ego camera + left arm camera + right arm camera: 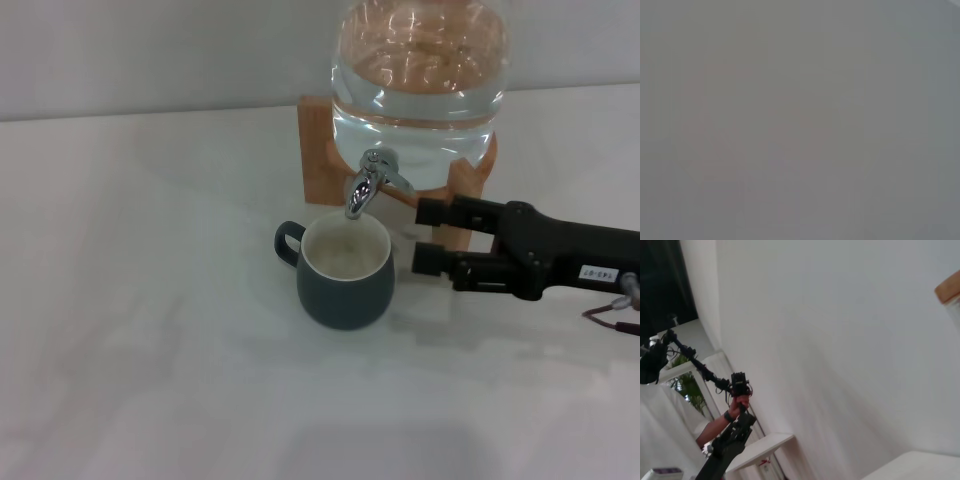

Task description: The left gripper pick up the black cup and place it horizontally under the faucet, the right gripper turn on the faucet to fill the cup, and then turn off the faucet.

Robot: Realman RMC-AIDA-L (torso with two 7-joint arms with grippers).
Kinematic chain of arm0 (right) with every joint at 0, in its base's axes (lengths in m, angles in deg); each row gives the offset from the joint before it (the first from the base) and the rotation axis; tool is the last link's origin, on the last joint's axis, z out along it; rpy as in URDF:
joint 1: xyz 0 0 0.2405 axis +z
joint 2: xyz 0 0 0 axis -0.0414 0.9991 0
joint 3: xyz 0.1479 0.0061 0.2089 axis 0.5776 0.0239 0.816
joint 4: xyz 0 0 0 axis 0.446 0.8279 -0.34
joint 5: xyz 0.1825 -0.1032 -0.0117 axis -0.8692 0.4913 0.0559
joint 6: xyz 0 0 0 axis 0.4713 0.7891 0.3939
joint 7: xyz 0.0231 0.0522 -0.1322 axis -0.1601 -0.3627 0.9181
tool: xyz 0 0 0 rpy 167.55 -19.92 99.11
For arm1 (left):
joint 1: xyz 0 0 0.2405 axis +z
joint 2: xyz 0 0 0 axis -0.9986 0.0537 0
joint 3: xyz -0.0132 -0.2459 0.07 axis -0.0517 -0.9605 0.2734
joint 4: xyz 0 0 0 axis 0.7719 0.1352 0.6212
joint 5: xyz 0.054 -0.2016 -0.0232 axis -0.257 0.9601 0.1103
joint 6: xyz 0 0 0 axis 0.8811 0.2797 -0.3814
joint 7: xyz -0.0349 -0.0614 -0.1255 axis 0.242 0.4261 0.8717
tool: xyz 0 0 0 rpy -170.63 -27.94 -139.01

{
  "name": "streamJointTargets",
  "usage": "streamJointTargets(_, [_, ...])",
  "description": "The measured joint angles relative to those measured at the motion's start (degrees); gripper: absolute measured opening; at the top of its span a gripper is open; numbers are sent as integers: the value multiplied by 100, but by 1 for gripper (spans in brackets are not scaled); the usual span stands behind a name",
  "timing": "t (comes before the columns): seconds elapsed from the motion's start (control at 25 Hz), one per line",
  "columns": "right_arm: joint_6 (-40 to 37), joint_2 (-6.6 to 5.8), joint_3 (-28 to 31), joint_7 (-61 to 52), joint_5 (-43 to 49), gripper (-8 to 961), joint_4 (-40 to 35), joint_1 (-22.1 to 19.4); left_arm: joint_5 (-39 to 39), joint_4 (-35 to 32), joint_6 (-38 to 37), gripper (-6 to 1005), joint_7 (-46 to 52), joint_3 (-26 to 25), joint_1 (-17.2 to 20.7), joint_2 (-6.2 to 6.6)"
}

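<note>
We take the faucet as our landmark: a small chrome spigot with a lever, fitted low on the front of a large clear glass water jar that sits on a wooden stand. The jar holds water well up its wall.

Directly below the faucet's outlet, the black cup stands upright on the white bench, its cream inside facing up and its small loop handle turned toward the robot's left, away from the faucet's lever side. We cannot tell whether any water lies in it or is running from the spout.

To the robot's right of the faucet and a little below it, the right gripper reaches in level over the bench. Its jaws stand apart, one finger above the other, with nothing between them. The upper tip lies just beside the faucet's lever, and we cannot tell whether it touches it; the lower tip sits just beside the cup's rim, apart from it.

The left gripper shows in none of our views: the left wrist view is a blank grey field. The right wrist view shows only a pale wall, a corner of the wooden stand, and, far off, a person's hand on a dark rig.
</note>
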Motion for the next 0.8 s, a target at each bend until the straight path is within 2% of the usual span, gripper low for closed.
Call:
streamJointTargets(0.56, [-196, 25, -272, 44, -108, 842, 73, 150, -26, 0, -12, 427, 13, 2, -105, -2])
streamJointTargets(0.8, [-467, 32, -792, 48, -437, 842, 23, 184, -34, 0, -12, 429, 16, 11, -102, -2])
